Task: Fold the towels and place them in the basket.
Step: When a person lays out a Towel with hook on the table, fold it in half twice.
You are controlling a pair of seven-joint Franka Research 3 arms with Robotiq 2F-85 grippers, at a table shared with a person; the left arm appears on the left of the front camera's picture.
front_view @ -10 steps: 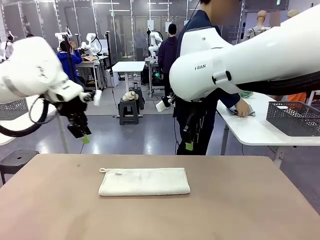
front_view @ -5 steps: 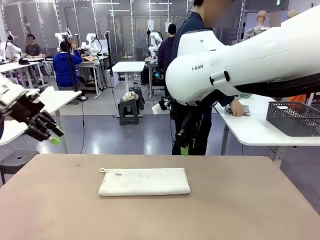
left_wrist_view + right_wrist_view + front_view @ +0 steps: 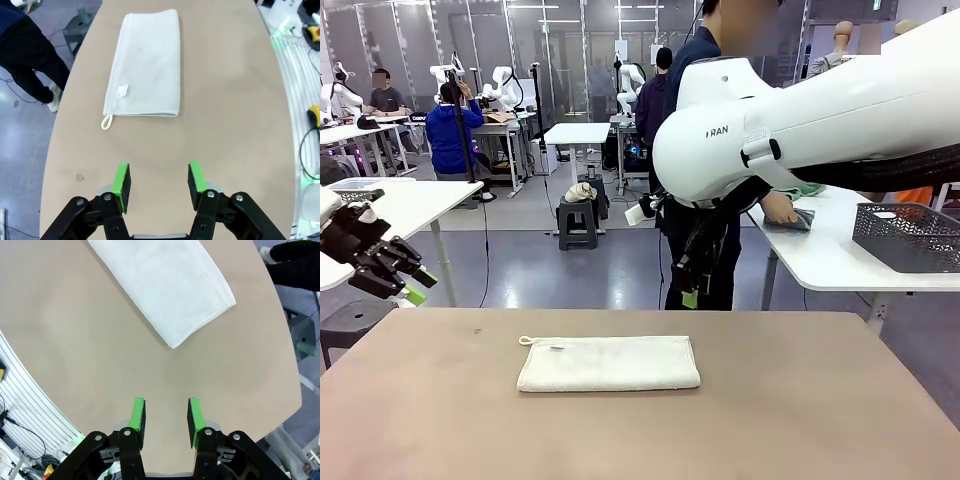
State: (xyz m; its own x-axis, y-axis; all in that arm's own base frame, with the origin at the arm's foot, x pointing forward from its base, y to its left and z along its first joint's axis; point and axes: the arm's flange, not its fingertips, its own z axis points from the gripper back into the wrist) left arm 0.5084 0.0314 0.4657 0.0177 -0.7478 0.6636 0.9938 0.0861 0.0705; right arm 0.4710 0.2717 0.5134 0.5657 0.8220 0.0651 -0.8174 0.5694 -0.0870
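From the front view, the cream-white terry towel, folded into a flat oblong, is lying mid-way across the tan tabletop with its long axis running 9 to 3 o'clock. The left gripper is hovering off the table's left edge at the towel's 10 o'clock, jaws apart and carrying nothing. The right gripper is hanging over the far edge at the towel's 1 o'clock and looks the nearer of the two, though its jaws are hard to read here. At 2 o'clock the dark grey perforated plastic basket is sitting on a white side table, well apart from the towel, where a person's hand is pressing a grey-blue cloth, probably the second towel. In the left wrist view the left gripper is gaping wide and empty, the towel lying dead ahead at 12 o'clock, lengthwise along the line of reach, its corner loop at the near end. In the right wrist view the right gripper is spread moderately, gripping nothing, with the towel slanting from 11 to 5 o'clock and its short end nearest. The tabletop is lying bare around the towel, giving both arms room.
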